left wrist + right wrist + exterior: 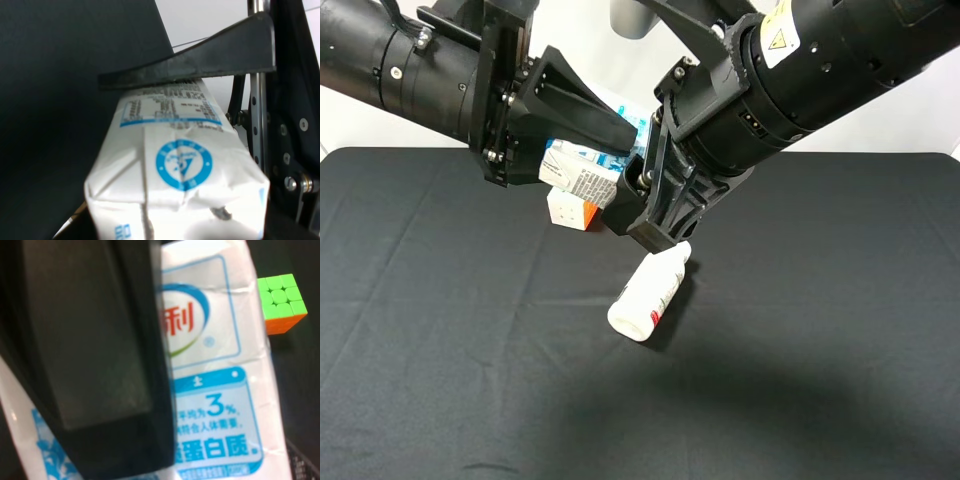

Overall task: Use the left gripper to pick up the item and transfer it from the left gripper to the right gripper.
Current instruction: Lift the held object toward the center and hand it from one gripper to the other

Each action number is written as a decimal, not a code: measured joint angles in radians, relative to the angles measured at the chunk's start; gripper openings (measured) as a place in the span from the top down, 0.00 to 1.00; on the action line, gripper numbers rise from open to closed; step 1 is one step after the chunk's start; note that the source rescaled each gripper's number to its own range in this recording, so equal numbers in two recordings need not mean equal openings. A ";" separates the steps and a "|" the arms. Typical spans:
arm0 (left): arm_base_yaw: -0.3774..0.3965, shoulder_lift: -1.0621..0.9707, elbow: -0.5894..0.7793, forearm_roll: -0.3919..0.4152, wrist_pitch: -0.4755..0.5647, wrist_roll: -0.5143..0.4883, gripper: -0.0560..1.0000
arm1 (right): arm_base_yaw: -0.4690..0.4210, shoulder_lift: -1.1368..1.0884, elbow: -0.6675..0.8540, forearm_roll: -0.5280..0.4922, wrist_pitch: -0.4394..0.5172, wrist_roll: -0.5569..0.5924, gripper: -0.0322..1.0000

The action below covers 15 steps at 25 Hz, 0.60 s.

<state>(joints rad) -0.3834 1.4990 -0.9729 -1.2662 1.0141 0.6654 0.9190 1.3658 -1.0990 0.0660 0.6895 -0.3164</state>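
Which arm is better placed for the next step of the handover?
Right. The left gripper holds the carton aloft, and the right gripper sits at its free end, one finger across its printed face; it probably only needs to close.

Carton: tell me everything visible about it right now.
The carton is white and looks like paperboard, with light-blue print, a round blue logo, fine text and creased folded ends. It is off the black cloth, tilted on its side over the puzzle cube, and clamped in the left gripper jaws. The right gripper sits at its other end; its hold is unclear.
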 joint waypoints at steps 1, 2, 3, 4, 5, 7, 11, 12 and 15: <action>0.000 0.000 0.000 0.000 0.000 0.000 0.95 | 0.000 0.000 0.000 0.000 0.000 0.000 0.76; 0.000 0.000 0.000 0.000 0.000 0.000 0.95 | 0.000 0.000 0.000 0.000 0.000 0.000 0.76; 0.000 0.000 0.000 0.000 0.000 0.000 0.95 | 0.000 0.000 0.000 0.000 0.000 0.000 0.76; 0.000 0.000 0.000 0.000 0.000 0.000 0.95 | 0.000 0.000 0.000 0.000 0.000 0.000 0.76; 0.000 0.000 0.000 0.000 0.000 0.000 0.95 | 0.000 0.000 0.000 0.000 0.000 0.000 0.76; 0.000 0.000 0.000 0.000 0.000 0.000 0.95 | 0.000 0.000 0.000 0.000 0.000 0.000 0.76; 0.000 0.000 0.000 0.000 0.003 0.000 0.95 | 0.000 0.000 0.000 0.000 0.001 0.000 0.76; 0.000 0.000 0.000 0.000 0.004 0.000 0.89 | 0.000 0.000 0.000 0.000 0.001 0.000 0.76; 0.000 -0.002 -0.005 -0.024 0.025 0.001 0.44 | 0.000 0.001 0.000 0.003 0.017 0.001 0.91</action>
<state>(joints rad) -0.3834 1.4973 -0.9775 -1.2897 1.0393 0.6665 0.9190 1.3668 -1.0990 0.0691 0.7065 -0.3155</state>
